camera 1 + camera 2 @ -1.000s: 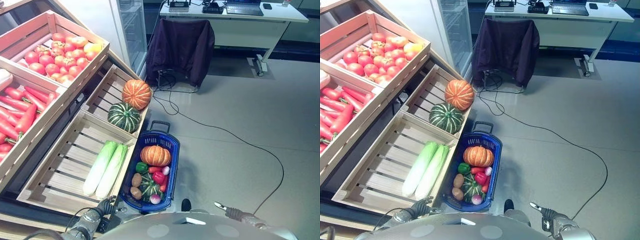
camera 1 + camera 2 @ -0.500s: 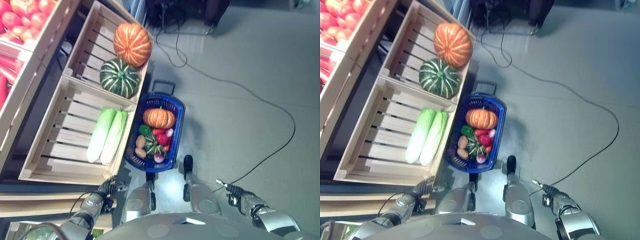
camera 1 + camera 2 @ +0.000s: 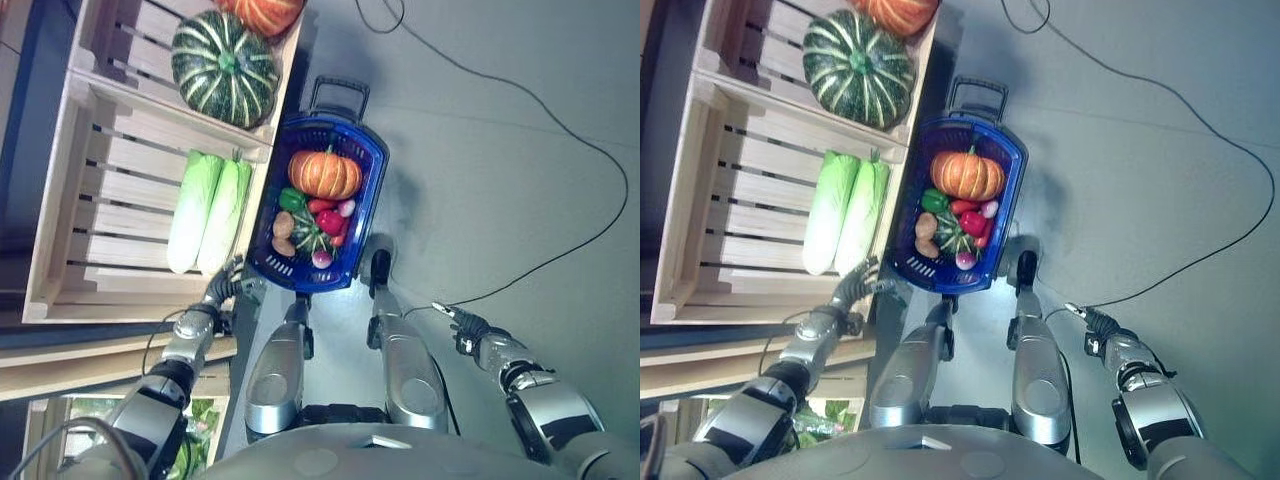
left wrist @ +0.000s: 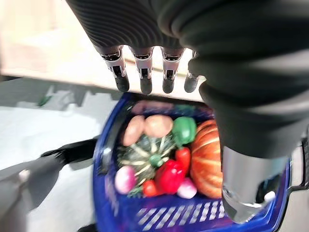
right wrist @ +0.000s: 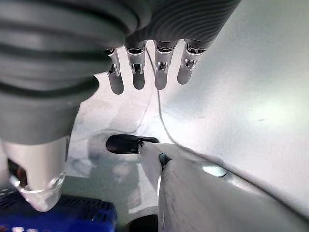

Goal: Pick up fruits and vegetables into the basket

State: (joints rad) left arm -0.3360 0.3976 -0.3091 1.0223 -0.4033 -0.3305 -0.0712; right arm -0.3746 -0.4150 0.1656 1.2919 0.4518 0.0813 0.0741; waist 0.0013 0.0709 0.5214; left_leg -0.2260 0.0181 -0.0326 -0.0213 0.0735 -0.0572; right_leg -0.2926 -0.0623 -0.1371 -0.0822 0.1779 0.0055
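A blue basket stands on the grey floor beside the lower wooden crates. It holds an orange pumpkin, a small green striped squash, a red pepper, a green pepper, potatoes and radishes. My left hand hangs open by the basket's near left corner, holding nothing. My right hand hangs open over the bare floor to the basket's right, also holding nothing.
Two pale green cabbages lie in the near wooden crate. A dark green striped pumpkin and an orange pumpkin sit in the crate behind it. A black cable runs across the floor on the right.
The camera has tilted down, so crates and basket have slid up the view. Both arms now show higher in the view. The things themselves have not moved.
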